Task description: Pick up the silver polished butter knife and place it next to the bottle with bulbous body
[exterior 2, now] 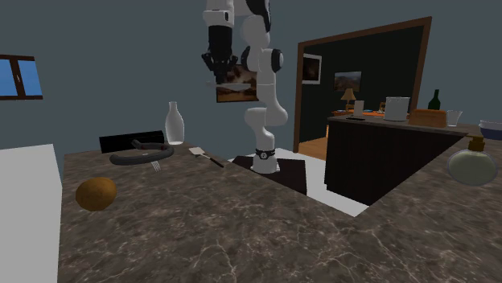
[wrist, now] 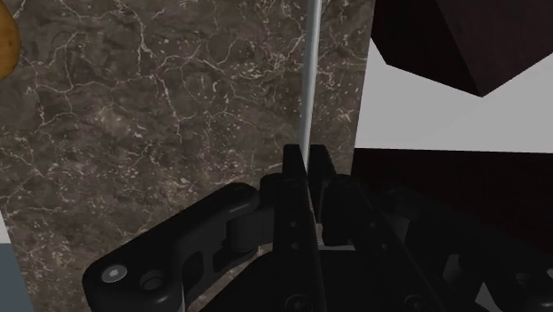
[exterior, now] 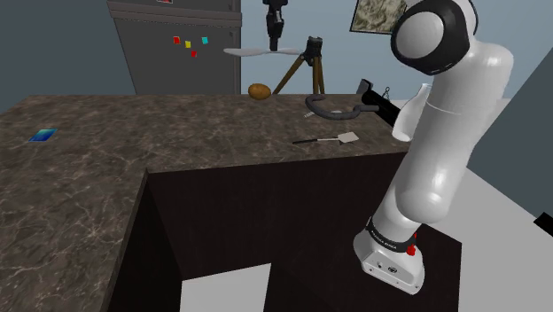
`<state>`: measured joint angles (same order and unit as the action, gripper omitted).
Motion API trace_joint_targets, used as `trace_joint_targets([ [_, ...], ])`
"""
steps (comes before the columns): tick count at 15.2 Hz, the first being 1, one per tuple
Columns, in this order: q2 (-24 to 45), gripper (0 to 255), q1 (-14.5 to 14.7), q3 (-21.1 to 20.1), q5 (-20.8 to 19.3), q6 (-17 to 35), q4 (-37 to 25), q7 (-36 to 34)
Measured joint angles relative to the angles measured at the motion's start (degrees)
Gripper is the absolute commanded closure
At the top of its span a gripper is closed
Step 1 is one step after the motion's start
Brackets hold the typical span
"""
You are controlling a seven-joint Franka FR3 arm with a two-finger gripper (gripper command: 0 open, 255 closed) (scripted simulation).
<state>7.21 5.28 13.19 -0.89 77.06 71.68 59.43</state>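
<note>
- The tabletop [exterior: 106, 177] is a dark veined stone surface in an L shape. One leg runs along the far wall and the other comes toward the shoulder view's lower left.
- The white arm [exterior: 443, 168] rises from its stand near the far leg's right end in the shoulder view and reaches high over the far leg.
- The bottle with the bulbous body [exterior 2: 472, 163] is white, with a narrow neck and a wider body. It stands on the far leg, left of the arm's stand in the second exterior view, just beyond the spatula.
- The end effector [exterior: 276, 44] hangs well above the tabletop's far edge, pointing down. In the wrist view its two black fingers [wrist: 295, 173] are pinched tight on a thin strip of metal.
- The butter knife [exterior: 248, 52] is that strip. It is off the tabletop and carried roughly level, crossways under the fingertips, with a length sticking out on either side.
- Handling, as a judgement: the knife is light, stiff and not fragile. Its polished faces are slippery, though, so it could pivot or slide in a narrow pinch if swung fast.
- Hold, as a judgement: the grip seems to sit near the middle, which balances it well, though I cannot tell which end is the handle.
- In the wrist view the blade [wrist: 307, 80] is edge-on, running straight out from between the fingertips over the stone. It touches nothing but the end effector.
</note>
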Motion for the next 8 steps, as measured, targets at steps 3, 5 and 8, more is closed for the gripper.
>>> trace_joint_targets([
  [3,-5.2,255,-1.2,1.1,-1.2,1.9,6.9,2.6],
  [5,-8.0,255,-2.2,2.1,-2.0,2.4,10.0,4.7],
  [8,-12.2,255,-3.5,3.4,-3.3,3.2,14.7,7.4],
])
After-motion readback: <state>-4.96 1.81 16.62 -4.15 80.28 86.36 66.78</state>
